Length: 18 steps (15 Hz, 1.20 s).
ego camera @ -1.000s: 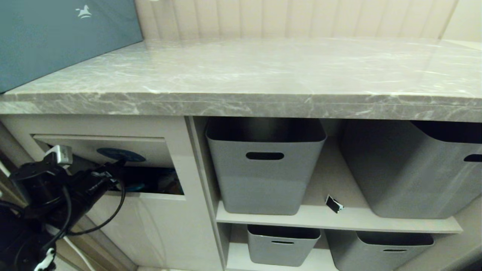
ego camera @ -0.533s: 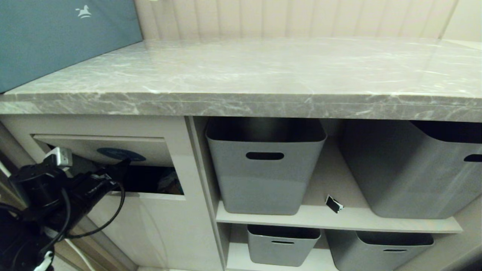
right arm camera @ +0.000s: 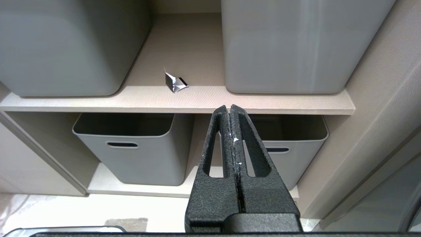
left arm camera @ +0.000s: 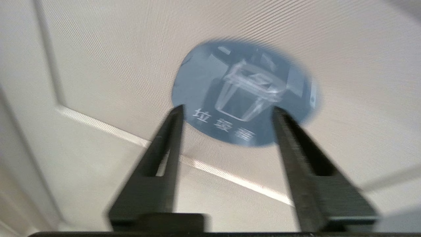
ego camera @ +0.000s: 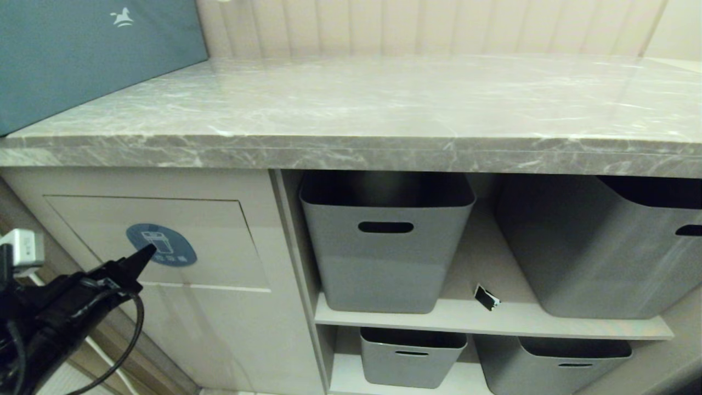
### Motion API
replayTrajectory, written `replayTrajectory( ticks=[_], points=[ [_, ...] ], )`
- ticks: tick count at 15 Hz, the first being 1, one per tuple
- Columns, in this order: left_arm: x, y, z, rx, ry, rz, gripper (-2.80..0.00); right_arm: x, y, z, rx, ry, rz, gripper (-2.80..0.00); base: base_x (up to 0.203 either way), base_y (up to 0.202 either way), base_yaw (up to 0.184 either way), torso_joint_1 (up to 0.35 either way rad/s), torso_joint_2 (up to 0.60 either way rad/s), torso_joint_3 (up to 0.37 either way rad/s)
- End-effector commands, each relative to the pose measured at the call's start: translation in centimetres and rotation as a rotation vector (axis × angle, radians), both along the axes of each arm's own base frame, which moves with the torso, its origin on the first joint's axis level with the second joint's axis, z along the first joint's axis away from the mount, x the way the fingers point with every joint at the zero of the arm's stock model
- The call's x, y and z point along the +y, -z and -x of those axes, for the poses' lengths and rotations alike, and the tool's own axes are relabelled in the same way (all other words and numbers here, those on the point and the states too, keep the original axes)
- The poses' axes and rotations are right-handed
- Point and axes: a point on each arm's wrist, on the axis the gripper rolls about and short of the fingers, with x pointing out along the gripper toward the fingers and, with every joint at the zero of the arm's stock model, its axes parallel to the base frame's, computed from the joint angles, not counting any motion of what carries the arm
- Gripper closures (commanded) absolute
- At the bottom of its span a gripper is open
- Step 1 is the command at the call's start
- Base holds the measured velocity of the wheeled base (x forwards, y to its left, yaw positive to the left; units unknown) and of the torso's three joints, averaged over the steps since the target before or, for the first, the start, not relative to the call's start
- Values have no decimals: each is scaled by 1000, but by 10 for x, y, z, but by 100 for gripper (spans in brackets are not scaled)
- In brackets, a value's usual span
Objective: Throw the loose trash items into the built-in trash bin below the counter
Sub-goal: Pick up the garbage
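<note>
Fingers (left arm camera: 171,131) of the left gripper (left arm camera: 227,113) stand parted, empty, facing the bin flap (ego camera: 219,219). Torn black scrap (ego camera: 486,297), at four o'clock, looks feather-light, flimsy; pinch its raised edge.

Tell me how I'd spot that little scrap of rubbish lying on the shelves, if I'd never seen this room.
Find the grey marble counter; below it, right of the beige cabinet front with the blue bin sticker, are open shelves holding grey tubs. On the upper shelf, near its front edge in the gap between the two big tubs, lies the torn black piece. It is the only small, dark, white-edged thing there.
</note>
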Motion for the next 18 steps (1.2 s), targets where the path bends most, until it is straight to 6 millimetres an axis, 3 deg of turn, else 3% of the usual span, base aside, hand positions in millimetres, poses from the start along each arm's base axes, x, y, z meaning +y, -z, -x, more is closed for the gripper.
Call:
replayTrajectory(
  ticks=[1,4,7,12,14,16,18],
  points=[
    [-1,-19,23,-102,-3,-50,0,0,0,0,1,0,-1,0,0,0,0,0,0,0],
    [-3,-32,54,-116,-8,-168,0,0,0,0,1,0,-1,0,0,0,0,0,0,0],
    [-6,-29,109,-26,-2,-210,0,0,0,0,1,0,-1,0,0,0,0,0,0,0],
    [-11,20,202,-33,18,-340,0,0,0,0,1,0,-1,0,0,0,0,0,0,0],
    [-12,41,219,-76,26,-394,0,0,0,0,2,0,-4,0,0,0,0,0,0,0],
    [-11,58,222,-25,49,-421,0,0,0,0,1,0,-1,0,0,0,0,0,0,0],
    [-11,61,222,-9,60,-399,0,0,0,0,1,0,-2,0,0,0,0,0,0,0]
  ],
)
